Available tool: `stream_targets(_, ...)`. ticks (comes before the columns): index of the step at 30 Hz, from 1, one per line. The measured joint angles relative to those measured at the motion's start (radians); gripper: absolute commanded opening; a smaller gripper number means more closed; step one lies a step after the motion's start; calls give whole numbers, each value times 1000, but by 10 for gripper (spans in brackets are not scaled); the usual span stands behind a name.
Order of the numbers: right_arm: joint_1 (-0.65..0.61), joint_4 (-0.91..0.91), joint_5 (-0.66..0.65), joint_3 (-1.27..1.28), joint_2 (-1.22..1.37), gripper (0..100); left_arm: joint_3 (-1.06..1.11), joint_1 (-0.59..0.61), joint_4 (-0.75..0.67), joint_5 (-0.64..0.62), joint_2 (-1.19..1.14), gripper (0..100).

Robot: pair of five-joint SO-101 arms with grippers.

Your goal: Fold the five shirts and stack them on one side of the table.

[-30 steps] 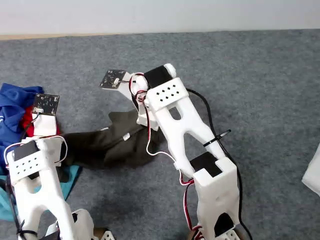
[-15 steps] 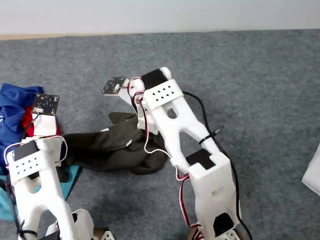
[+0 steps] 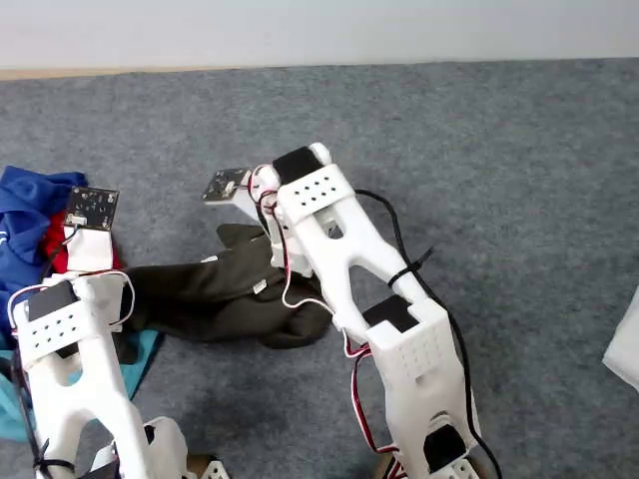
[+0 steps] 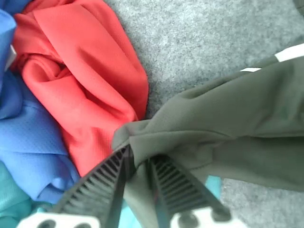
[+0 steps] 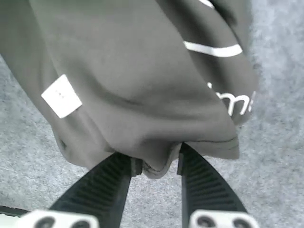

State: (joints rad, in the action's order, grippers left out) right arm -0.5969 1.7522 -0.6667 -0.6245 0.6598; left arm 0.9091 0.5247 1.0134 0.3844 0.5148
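Dark shirt (image 3: 215, 289) is what both my hands are at: it lies crumpled on the grey bench (image 3: 499, 180), stretched between them. My left hand (image 4: 137, 164) is closed almost all the way, its two ribbed fingers (image 4: 102, 183) pinching a folded edge of the cloth, which runs away from the fingertips across the bench. My right hand (image 5: 154, 161) is at the opposite end, its fingers narrowly parted with a bunched hem lying loose between them. Ahead of that hand the fabric bulges up in a rounded heap, with a small white label (image 5: 61, 96) sewn on it and white lettering farther off. Seen from above, the shirt sits under and in front of my right wrist and reaches across to my left wrist. Just beside my left hand lies a red shirt (image 4: 80, 71), rumpled, its edge touching the dark cloth near my fingertips. Beyond the red one, on the side away from my right hand, a blue shirt (image 4: 28, 142) is heaped against it, and a teal shirt (image 4: 7, 199) lies beneath my left hand, close under its fingers.
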Motion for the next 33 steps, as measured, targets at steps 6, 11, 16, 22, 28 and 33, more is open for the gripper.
stream_targets(6,-6,0,14,-2,60,231,0,0,0,0,0,3)
stream_targets(11,-6,0,20,-2,68,230,0,0,0,0,0,3)
stream_targets(16,28,-18,21,-2,69,137,0,0,0,0,0,3)
stream_targets(22,71,-34,-31,-2,69,46,0,0,0,0,0,3)
stream_targets(28,72,-32,-40,-11,69,10,0,0,0,0,0,3)
stream_targets(33,78,2,-41,-175,69,11,-8,0,0,0,0,3)
